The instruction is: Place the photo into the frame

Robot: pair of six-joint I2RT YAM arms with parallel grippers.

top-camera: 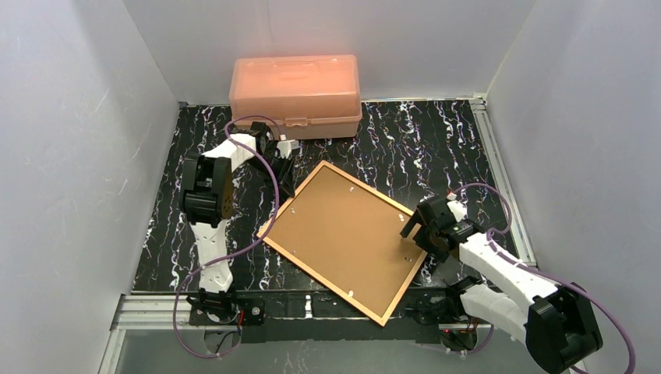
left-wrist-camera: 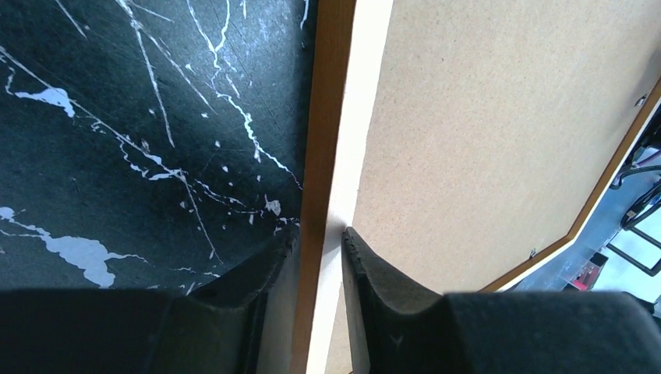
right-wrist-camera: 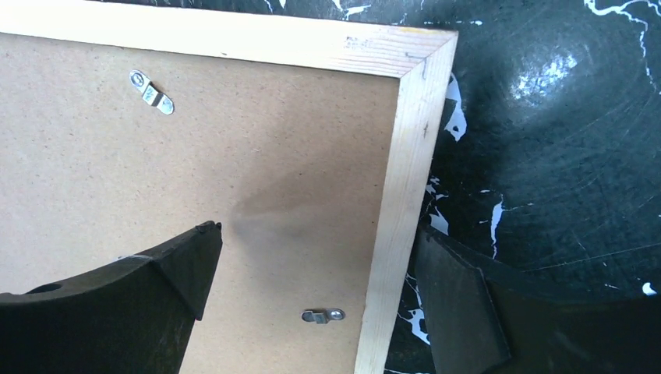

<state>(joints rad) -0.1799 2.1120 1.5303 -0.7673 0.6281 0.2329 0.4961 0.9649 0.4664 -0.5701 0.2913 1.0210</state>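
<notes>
My left tool (left-wrist-camera: pixel 319 234) straddles the far-left rail of the frame (left-wrist-camera: pixel 326 78), jaws narrow, one finger on the worktop (left-wrist-camera: pixel 117 117) side, one over the backing board (left-wrist-camera: pixel 483 140) (biting yet? I cannot tell). My right tool (right-wrist-camera: pixel 318 238) gapes wide across the right rail, holding nothing. The frame lies back-up mid-worktop; the photo I see nowhere. I judge this the steadying step; next the frame needs turning straight. Left arm reaches forward, wrist bent down; right arm stretches in low
</notes>
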